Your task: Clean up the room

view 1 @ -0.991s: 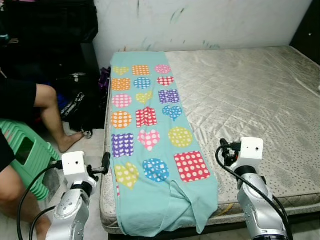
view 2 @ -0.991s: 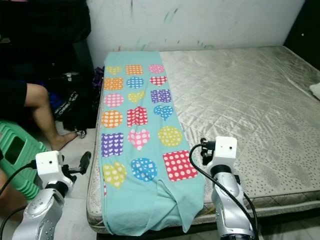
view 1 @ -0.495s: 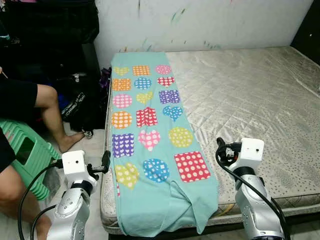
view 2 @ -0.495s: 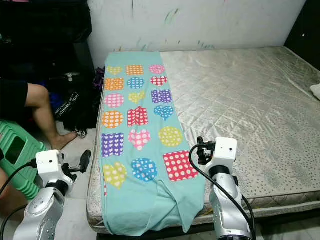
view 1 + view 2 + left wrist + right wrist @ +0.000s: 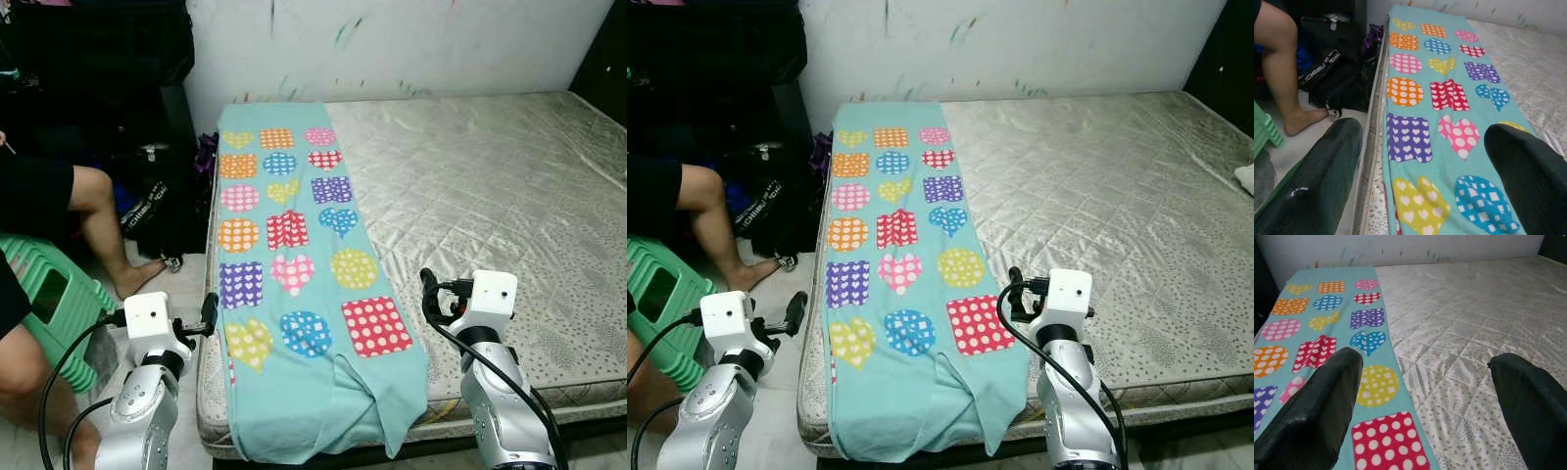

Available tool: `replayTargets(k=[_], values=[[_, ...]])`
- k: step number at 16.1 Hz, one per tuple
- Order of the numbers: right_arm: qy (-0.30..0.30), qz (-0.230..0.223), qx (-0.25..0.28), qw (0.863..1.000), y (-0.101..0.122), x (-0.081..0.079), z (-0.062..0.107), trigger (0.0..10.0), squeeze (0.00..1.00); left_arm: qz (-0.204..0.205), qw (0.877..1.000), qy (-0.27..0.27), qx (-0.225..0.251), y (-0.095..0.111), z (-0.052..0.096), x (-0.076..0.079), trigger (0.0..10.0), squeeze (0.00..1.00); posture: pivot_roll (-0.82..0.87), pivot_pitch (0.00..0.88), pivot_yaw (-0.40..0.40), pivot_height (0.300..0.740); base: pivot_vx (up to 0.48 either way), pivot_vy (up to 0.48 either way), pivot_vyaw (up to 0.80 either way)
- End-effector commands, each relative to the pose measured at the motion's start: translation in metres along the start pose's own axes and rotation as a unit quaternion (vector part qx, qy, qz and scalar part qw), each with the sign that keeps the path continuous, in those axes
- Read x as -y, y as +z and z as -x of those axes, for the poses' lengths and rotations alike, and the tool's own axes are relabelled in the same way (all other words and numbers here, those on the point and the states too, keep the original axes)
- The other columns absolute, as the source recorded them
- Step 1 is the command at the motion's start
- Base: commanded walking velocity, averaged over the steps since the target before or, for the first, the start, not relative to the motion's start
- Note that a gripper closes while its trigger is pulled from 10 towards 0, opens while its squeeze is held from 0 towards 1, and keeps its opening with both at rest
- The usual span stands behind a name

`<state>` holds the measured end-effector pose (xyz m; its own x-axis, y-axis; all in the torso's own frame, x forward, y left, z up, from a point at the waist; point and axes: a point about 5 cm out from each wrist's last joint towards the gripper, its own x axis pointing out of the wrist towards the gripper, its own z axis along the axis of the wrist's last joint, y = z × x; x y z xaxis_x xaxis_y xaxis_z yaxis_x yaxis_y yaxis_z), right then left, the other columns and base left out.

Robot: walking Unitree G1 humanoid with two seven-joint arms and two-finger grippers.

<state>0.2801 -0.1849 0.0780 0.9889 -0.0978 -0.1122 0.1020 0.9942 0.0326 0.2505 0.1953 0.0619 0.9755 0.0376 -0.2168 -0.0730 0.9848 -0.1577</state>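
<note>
Blanket (image 5: pixel 294 264) lies flat along mattress (image 5: pixel 509 186) left edge, near end drooping over. Left gripper (image 5: pixel 1420 181) at bed's side and right gripper (image 5: pixel 1425 406) above mattress: fingers spread wide, holding nothing. Person's leg (image 5: pixel 98 225) beside a dark bag (image 5: pixel 157 211), perhaps.

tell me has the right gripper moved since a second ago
Yes. The right gripper has edged toward the teal patterned blanket; its near edge and the red dotted square stayed put.

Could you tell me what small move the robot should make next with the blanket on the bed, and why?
Probably lower both open grippers, left gripper and right gripper, to the blanket's near end: it hangs bunched over the mattress edge, between the two arms.
</note>
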Motion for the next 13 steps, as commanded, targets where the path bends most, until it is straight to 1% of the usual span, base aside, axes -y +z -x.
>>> replayTargets(k=[1, 13], values=[[0.004, 0.004, -0.002, 1.000, 0.0005, -0.0008, -0.0014, 10.0, 0.00, -0.004, 1.000, 0.003, -0.002, -0.0004, 0.0000, -0.0015, 10.0, 0.00, -0.12, 0.000, 0.003, 0.719, 0.000, 0.000, 0.00], [0.004, 0.004, -0.002, 1.000, 0.0005, -0.0008, -0.0014, 10.0, 0.00, -0.004, 1.000, 0.003, -0.002, -0.0004, 0.0000, -0.0015, 10.0, 0.00, -0.12, 0.000, 0.003, 0.719, 0.000, 0.000, 0.00]])
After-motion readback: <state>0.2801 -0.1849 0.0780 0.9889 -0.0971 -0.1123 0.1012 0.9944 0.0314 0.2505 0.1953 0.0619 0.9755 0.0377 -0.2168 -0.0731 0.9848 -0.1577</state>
